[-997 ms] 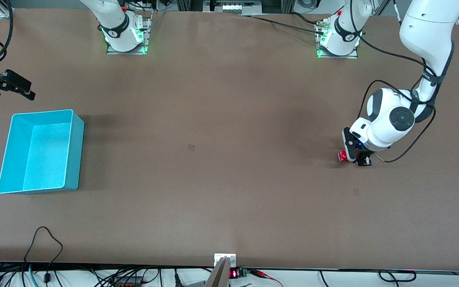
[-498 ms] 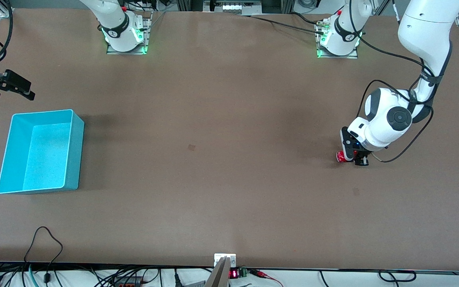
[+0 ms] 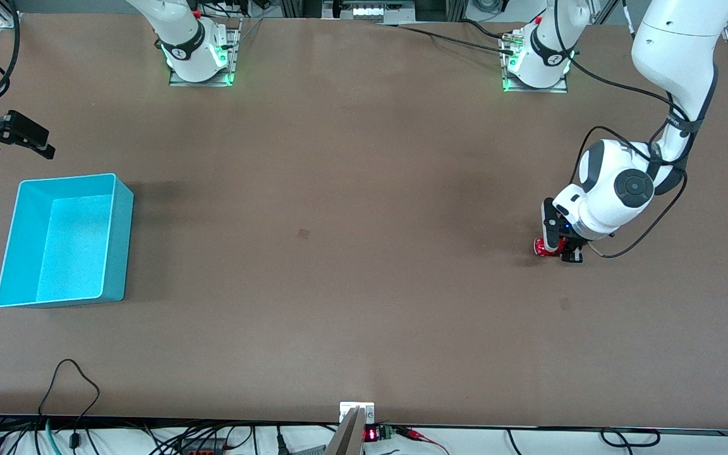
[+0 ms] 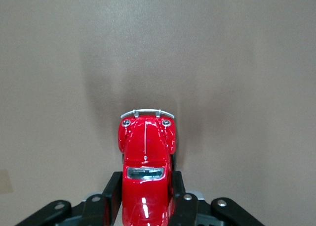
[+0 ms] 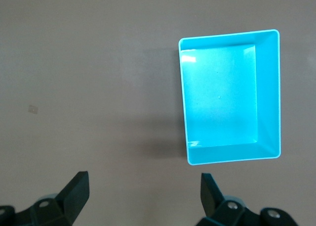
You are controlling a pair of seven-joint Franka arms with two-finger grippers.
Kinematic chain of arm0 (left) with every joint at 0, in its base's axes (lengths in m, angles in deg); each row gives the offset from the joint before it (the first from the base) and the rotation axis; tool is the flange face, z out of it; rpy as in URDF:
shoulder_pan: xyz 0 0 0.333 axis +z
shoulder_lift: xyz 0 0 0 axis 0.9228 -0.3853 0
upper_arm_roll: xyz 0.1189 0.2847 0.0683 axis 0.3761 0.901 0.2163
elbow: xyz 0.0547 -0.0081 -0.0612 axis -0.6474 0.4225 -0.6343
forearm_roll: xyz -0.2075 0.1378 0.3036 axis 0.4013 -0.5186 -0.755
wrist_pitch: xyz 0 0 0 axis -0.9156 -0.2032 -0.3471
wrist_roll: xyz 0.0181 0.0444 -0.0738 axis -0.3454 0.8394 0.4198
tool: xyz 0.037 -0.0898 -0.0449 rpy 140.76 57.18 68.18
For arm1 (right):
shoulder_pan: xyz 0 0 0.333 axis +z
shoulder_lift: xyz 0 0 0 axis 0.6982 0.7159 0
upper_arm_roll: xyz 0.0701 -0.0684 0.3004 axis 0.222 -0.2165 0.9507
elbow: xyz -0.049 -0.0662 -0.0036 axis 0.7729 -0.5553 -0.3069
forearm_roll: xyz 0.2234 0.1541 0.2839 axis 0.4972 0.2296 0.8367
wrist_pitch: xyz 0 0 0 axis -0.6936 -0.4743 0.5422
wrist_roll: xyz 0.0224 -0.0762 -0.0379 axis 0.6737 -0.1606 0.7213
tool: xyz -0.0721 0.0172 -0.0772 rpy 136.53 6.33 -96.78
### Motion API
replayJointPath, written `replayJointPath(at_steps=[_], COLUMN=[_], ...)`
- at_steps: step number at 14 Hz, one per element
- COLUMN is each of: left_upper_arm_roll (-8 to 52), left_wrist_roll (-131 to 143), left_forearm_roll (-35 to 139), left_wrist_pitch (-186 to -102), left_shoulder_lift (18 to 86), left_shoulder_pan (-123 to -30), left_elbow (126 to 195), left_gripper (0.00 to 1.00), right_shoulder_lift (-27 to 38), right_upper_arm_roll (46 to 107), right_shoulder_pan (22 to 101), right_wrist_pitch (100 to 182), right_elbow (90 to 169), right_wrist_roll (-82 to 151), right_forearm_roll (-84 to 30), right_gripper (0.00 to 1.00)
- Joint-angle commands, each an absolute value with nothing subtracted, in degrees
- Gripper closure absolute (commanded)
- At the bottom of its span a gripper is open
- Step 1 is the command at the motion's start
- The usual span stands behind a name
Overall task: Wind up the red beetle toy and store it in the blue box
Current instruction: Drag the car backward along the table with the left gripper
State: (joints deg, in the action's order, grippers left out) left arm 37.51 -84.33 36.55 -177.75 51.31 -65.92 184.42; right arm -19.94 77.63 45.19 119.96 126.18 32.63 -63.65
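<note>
Left gripper (image 3: pixel 557 248): mine, low at the table toward the left arm's end, jaws pinched on the flanks of the red beetle toy (image 4: pixel 145 174); in the left wrist view a black finger (image 4: pixel 112 196) presses each side of its body.

Red beetle toy: one only, on or just above the table top, I cannot tell which; in the front view it shows as a red spot (image 3: pixel 542 247) under my left wrist.

Long axis: the car's length runs straight out between my left fingers, its silvery bumper (image 4: pixel 146 111) pointing away from my palm. I judge any winding stroke must run along that line.

Right gripper (image 3: pixel 19 136): waiting above the table by the right arm's end, jaws spread wide and holding nothing; two dark fingertips (image 5: pixel 74 189) frame the right wrist view.

Blue box (image 3: pixel 117 246): one, empty, open side up, resting at the right arm's end, well apart from the toy; the right wrist view looks down on it (image 5: pixel 269 95).

Nearer arm: the left has the toy, the right is closer to the box.

Judgement: winding not yet finished, storing still ahead.
</note>
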Motion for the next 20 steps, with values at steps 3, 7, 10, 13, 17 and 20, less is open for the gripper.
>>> replayJointPath(at_steps=[3, 7, 10, 13, 17, 20], left_upper_arm_roll=[37.4, 37.4, 37.4, 37.4, 37.4, 37.4], left_wrist_roll=[-87.2, -94.3, -98.4, -99.7, -99.5, -98.8], left_forearm_roll=[35.8, 35.8, 35.8, 35.8, 35.9, 36.5], left_wrist_pitch=[-177.9, -177.9, -177.9, -177.9, -177.9, -177.9], left_shoulder_lift=[49.4, 48.6, 47.3, 47.0, 46.7, 46.8], left_shoulder_pan=[-63.5, -58.4, -54.1, -52.2, -51.4, -51.3], left_elbow=[184.3, 183.4, 181.8, 181.2, 181.0, 180.9], left_gripper=[0.74, 0.74, 0.73, 0.73, 0.71, 0.73], right_shoulder_lift=[-20.0, -20.0, -20.0, -20.0, -20.0, -20.0], right_upper_arm_roll=[77.7, 77.7, 77.7, 77.7, 77.7, 77.7], right_shoulder_pan=[44.9, 44.9, 44.9, 44.9, 44.8, 44.9], right_wrist_pitch=[120.1, 120.1, 120.1, 120.1, 120.1, 120.1], right_elbow=[125.9, 125.9, 125.9, 125.9, 125.9, 125.9], right_wrist_roll=[33.2, 33.2, 33.2, 33.2, 33.2, 33.2], right_forearm_roll=[-63.6, -63.6, -63.6, -63.5, -63.5, -63.4], right_gripper=[0.0, 0.0, 0.0, 0.0, 0.0, 0.0])
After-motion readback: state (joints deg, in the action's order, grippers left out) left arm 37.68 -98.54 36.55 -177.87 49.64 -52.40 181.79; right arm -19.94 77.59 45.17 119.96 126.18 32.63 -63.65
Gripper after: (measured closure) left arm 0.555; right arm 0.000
